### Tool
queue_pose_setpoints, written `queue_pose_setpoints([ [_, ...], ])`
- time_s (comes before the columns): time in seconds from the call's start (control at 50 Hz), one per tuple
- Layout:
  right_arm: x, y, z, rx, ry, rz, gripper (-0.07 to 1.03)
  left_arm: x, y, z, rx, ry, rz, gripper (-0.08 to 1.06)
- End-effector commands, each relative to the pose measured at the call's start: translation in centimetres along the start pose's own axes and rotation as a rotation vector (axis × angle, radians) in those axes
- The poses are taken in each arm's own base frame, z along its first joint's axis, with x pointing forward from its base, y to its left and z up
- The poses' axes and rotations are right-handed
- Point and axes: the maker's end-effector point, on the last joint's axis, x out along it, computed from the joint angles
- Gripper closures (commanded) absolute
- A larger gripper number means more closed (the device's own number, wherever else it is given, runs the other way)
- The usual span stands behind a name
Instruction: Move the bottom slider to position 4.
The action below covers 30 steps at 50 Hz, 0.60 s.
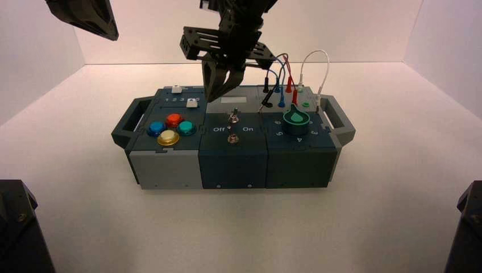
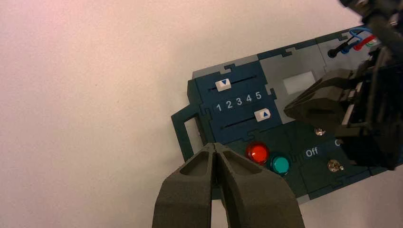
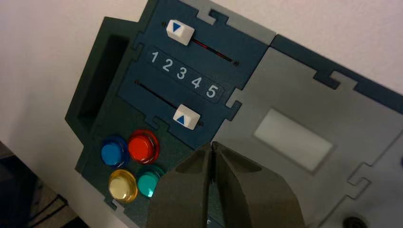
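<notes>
The bottom slider [image 3: 186, 117] sits toward the right end of its track on the box's far-left panel, around 4 [image 3: 196, 82] and 5 [image 3: 212, 91]. Just right of it, the right gripper [image 3: 213, 145] hovers, fingers together. The top slider [image 3: 180, 32] lies farther, toward the left. The left gripper [image 2: 214, 146], closed, waits above, left of the box [image 1: 233, 165].

- Between the top slider [image 3: 180, 32] and bottom slider [image 3: 186, 117], only the flat number row [image 3: 182, 73]; a claw could pass there.
- The bottom slot [image 3: 157, 95] lies bare from its slider toward 1.
- The red button [image 3: 141, 147] and green button [image 3: 148, 182] stand up nearby.
- The right claw [image 1: 211, 99] hangs over the box [image 1: 233, 165].
</notes>
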Motion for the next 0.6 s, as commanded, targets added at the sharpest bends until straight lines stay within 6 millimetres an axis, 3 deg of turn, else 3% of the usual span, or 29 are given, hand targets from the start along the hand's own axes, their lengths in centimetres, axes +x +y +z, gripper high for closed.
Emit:
queue_pose_setpoints([
  [0.02,-0.35,0.81,1.25,-0.002,-0.030,0.016,0.99,-0.74,-0.04,1.48,0.007,-0.040,0.000,1.01],
  [0.6,0.62,1.77,1.85,-0.001,-0.025,0.031,0.99,-0.73,-0.06,1.45,0.008,-0.035,0.000,1.01],
])
